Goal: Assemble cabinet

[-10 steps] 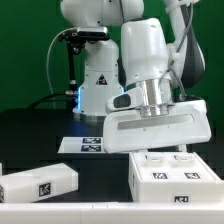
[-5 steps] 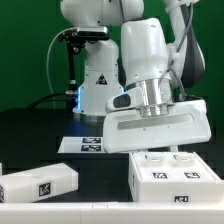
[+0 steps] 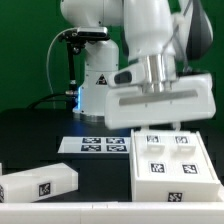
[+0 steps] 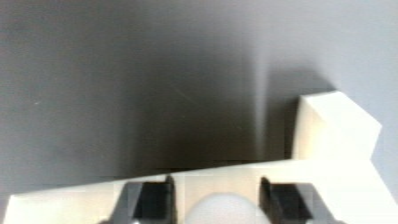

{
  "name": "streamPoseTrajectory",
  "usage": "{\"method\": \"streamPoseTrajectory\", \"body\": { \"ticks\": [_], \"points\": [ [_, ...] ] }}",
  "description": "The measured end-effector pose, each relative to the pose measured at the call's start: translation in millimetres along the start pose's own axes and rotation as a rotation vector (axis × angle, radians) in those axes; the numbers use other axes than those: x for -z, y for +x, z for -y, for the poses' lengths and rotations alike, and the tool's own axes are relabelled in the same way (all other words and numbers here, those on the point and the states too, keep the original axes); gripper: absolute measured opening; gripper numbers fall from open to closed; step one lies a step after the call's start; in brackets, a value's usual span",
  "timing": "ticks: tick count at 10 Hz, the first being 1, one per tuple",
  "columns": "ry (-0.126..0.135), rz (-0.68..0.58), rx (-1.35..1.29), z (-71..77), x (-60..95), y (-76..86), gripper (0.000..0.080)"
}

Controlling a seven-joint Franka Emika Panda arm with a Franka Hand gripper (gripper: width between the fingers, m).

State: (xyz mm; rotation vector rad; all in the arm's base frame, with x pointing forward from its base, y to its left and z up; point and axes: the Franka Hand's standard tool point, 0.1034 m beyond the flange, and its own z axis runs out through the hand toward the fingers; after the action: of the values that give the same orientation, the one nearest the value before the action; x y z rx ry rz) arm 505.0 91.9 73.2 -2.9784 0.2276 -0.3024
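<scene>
Cabinet piece point(image 3: 175, 165): was caught in the hand point(image 4: 214, 200), clenched on one round white knob of it, the two dark fingers point(image 4: 146, 200) pressed against either side of that knob in the wrist view. Showed there as a pale L-shaped rim over a dark blurred ground. Sat right below the hand's wide white body at the exterior view's right, one broad face turned up toward the camera, four square tags on it. Could not tell whether its underside rested on the black desk point(image 3: 30, 140) or hung clear of it. Was held near the marker board point(image 3: 95, 145), which lay flat on the desk toward the middle. Farther out, at the exterior view's left: long block point(image 3: 40, 185) of the cabinet, white, one tag on its near side, well apart from the gripped piece. Behind everything: arm's white base point(image 3: 95, 80), green backdrop point(image 3: 25, 50)
</scene>
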Motion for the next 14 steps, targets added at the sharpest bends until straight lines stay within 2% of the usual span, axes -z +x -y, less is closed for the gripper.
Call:
{"method": "streamPoseTrajectory", "body": {
  "ticks": [1, 4, 5, 6, 7, 8, 9, 10, 12, 13, 14],
  "points": [
    [-0.002, -0.003, -0.009, 3.2, 2.5, 0.4, 0.0217],
    [-0.007, 0.031, -0.012, -2.0, 0.5, -4.1, 0.0218],
    [-0.007, 0.130, -0.003, -4.8, 14.2, -9.6, 0.0218],
    [-0.022, 0.208, 0.014, -6.2, 36.8, -5.6, 0.0218],
    [-0.068, 0.271, 0.001, -2.2, 51.1, 0.8, 0.0218],
    [-0.095, 0.278, -0.030, 9.1, 55.3, 11.8, 0.0218],
    [-0.059, 0.218, -0.076, 11.7, 45.9, 14.2, 0.0218],
    [-0.067, 0.244, -0.069, 8.0, 44.0, 5.9, 0.0218],
    [-0.067, 0.254, -0.067, 7.2, 45.1, 6.2, 0.0218],
    [-0.067, 0.350, -0.035, 2.6, 58.0, 11.2, 0.0218],
    [-0.056, 0.393, -0.023, -1.2, 68.5, 34.1, 0.0218]
  ]
}}
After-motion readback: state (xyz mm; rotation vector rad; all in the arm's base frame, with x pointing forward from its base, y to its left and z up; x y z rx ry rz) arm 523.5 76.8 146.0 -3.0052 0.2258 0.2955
